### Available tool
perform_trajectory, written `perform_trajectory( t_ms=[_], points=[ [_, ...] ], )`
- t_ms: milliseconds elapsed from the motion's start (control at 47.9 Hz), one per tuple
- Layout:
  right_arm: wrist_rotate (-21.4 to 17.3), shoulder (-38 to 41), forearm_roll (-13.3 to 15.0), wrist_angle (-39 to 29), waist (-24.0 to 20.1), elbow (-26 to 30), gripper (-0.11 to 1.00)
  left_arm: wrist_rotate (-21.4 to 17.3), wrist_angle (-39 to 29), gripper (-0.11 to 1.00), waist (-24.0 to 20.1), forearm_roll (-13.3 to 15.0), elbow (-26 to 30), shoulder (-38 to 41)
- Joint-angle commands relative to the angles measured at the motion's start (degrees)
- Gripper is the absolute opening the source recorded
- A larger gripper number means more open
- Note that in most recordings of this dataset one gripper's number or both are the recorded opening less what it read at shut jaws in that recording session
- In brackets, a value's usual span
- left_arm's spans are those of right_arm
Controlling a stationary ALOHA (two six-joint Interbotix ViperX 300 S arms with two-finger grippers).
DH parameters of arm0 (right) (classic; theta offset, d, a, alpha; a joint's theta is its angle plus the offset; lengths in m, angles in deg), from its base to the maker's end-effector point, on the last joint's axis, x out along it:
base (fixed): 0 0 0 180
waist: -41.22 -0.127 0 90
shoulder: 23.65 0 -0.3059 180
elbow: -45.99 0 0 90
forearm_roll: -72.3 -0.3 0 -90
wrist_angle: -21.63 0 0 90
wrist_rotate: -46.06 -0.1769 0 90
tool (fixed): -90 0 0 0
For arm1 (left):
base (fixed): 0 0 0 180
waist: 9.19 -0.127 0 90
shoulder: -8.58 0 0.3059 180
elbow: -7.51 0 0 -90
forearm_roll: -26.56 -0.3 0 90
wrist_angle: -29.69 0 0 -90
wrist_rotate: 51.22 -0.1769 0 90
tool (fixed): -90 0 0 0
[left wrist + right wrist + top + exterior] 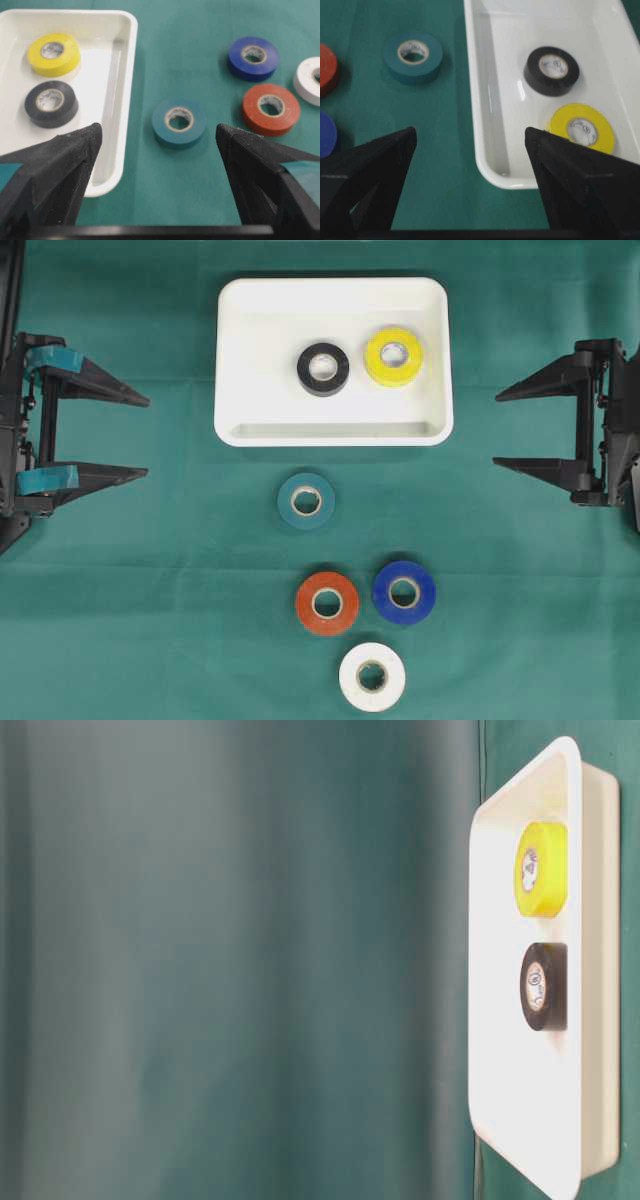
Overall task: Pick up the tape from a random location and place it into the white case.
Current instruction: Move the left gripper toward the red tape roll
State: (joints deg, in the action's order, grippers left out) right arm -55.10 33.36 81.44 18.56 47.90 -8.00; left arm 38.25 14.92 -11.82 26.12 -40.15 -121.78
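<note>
White case [240, 350]: shallow rectangular tray, rounded corners, raised rim, lying on the green cloth-covered surface [150, 620] at the far middle.

Contents of case: black tape roll [323, 369] and yellow tape roll [394, 356], flat, side by side, close but apart.

Loose rolls on the surface, all flat: teal tape roll [306, 501] just outside the case's near rim; orange tape roll [327, 603] and blue tape roll [404, 592] nearer, almost touching; white tape roll [372, 677] nearest.

Left claw [135, 436]: at the left edge, fingers spread wide, holding nothing.

Right claw [508, 429]: at the right edge, fingers spread wide, holding nothing.
</note>
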Motion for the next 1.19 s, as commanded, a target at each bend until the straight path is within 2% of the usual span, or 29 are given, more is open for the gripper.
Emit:
perform_trajectory(
  t_ms=[0, 898, 1023, 1169],
  points=[
    [-0.1, 0.1, -0.2, 0.7, -0.1, 0.6, 0.88, -0.1, 0.5, 0.95, 0.0, 0.1, 0.5, 0.4],
    [-0.1, 0.0, -0.2, 0.6, -0.1, 0.9, 0.88, 0.1, 0.6, 0.95, 0.2, 0.1, 0.4, 0.4],
    [-0.2, 0.0, -0.2, 0.6, -0.1, 0.9, 0.88, 0.1, 0.5, 0.95, 2.8, 0.1, 0.5, 0.4],
    [-0.2, 0.1, -0.2, 0.6, -0.1, 1.0, 0.88, 0.3, 0.7, 0.95, 9.1, 0.1, 0.5, 0.4]
  ],
)
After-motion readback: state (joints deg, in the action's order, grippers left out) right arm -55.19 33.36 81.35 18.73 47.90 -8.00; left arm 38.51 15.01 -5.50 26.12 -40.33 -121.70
